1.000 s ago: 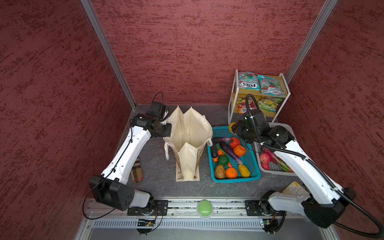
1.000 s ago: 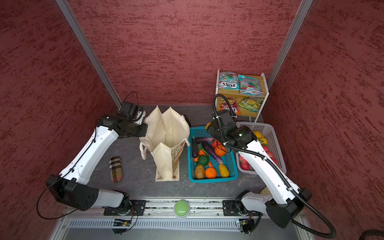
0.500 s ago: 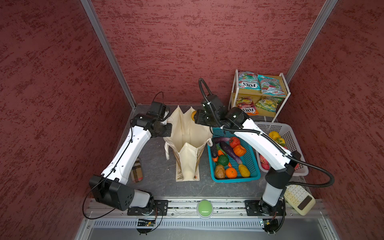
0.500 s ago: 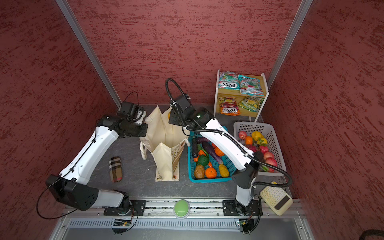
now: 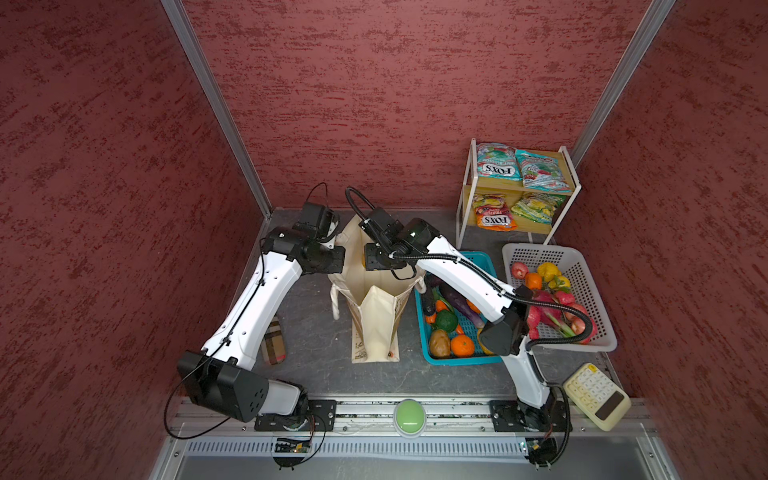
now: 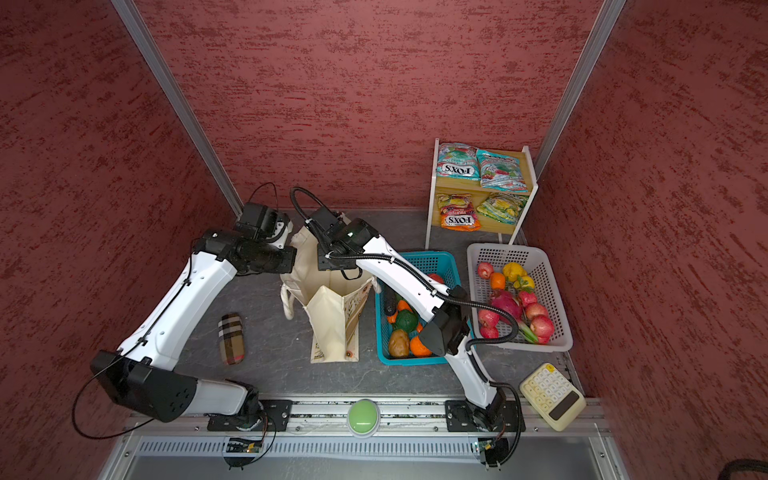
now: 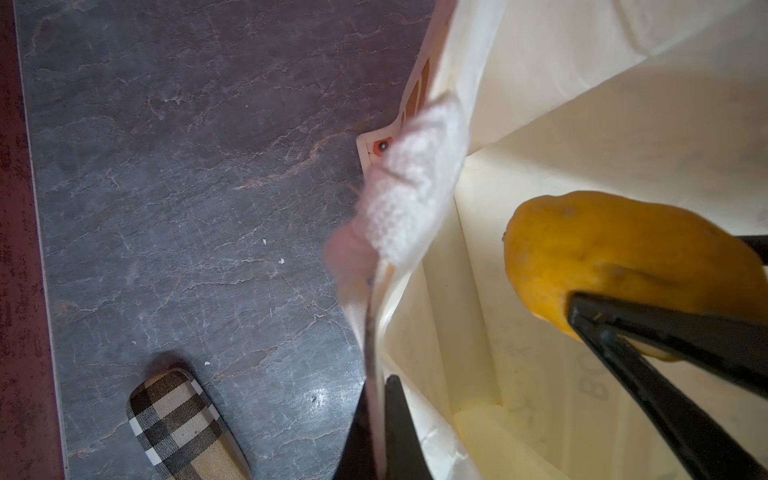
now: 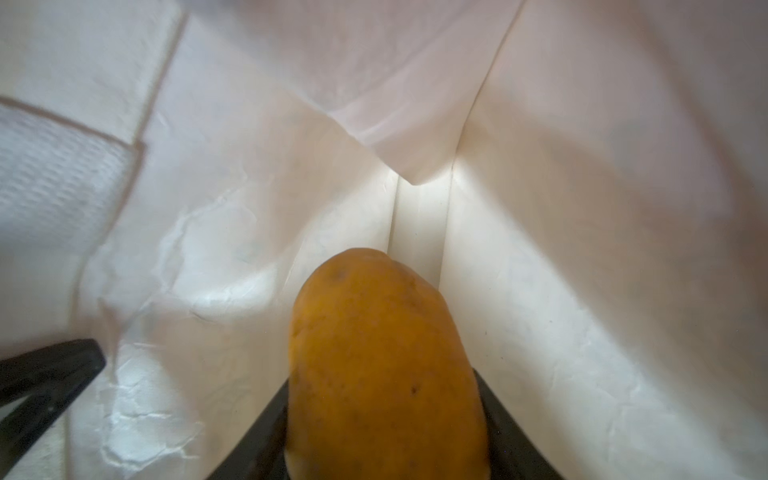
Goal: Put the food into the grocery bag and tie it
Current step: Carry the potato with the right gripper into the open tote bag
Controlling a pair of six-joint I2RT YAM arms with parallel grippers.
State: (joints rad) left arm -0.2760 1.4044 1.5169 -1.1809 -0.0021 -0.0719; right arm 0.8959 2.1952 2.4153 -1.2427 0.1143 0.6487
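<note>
The grocery bag (image 5: 376,316) (image 6: 328,320) stands open in both top views, a cream tote with white handles. My left gripper (image 5: 338,257) (image 7: 380,390) is shut on the bag's rim beside a handle (image 7: 415,183), and holds that side out. My right gripper (image 5: 372,262) (image 8: 382,395) reaches down into the bag's mouth, shut on a yellow-orange fruit (image 8: 382,365) (image 7: 623,257). Below the fruit I see only the bag's pale inside. More food lies in the teal basket (image 5: 478,259) and the white basket (image 5: 536,253). FOX'S packets (image 5: 498,168) sit on the shelf.
A plaid case (image 5: 273,340) lies on the floor left of the bag, under my left arm. A cream calculator (image 5: 594,395) sits at the front right and a green button (image 5: 409,415) on the front rail. The shelf (image 5: 465,195) stands at the back right.
My right arm has swung left from the baskets to over the bag, and now holds the fruit in the bag's mouth. The left arm has kept still on the rim.
</note>
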